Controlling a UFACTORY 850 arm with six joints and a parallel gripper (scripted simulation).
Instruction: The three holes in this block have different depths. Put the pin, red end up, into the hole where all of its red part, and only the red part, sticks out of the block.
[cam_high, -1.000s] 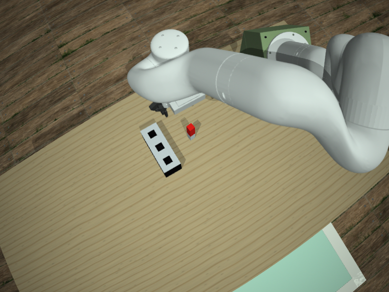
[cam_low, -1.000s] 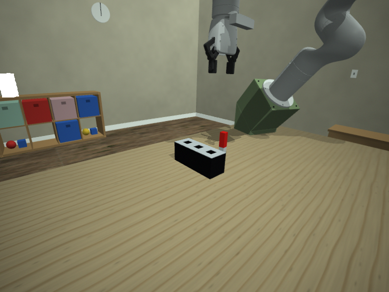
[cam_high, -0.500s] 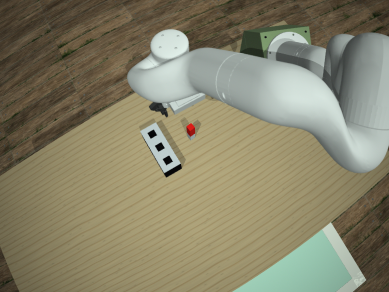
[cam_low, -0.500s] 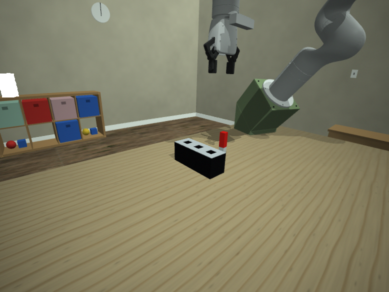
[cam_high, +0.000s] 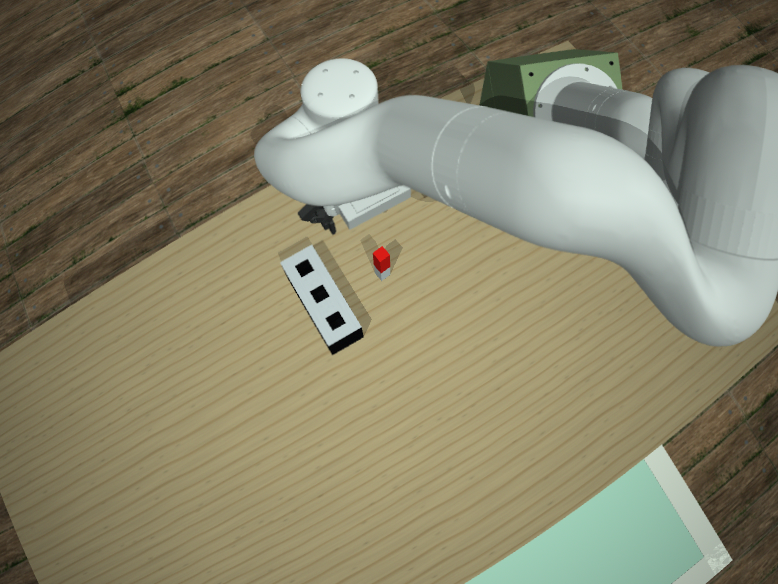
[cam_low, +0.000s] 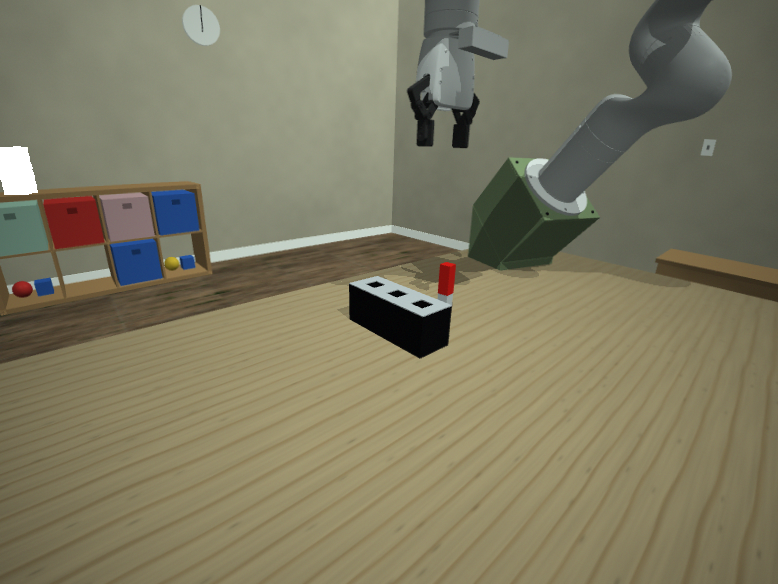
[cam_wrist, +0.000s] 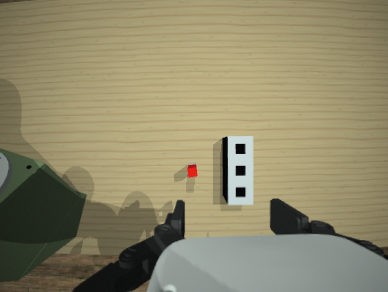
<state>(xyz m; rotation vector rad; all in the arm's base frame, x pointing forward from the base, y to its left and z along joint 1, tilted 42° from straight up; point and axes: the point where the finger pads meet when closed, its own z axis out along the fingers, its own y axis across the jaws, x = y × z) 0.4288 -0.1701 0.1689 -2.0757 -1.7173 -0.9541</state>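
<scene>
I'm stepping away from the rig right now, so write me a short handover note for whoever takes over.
Tool: open, holds nothing, hanging high above the table, pointing down.
Pin: standing upright on the table, red end up, beside the block and apart from it, on the side toward the arm's base.
Block: on the table, white top with three square holes in a row, all of them free.
Done: nothing yet; the pin is not grasped.
Left: lower onto the pin, grasp it, find the hole that leaves only the red part showing, insert it.
</scene>
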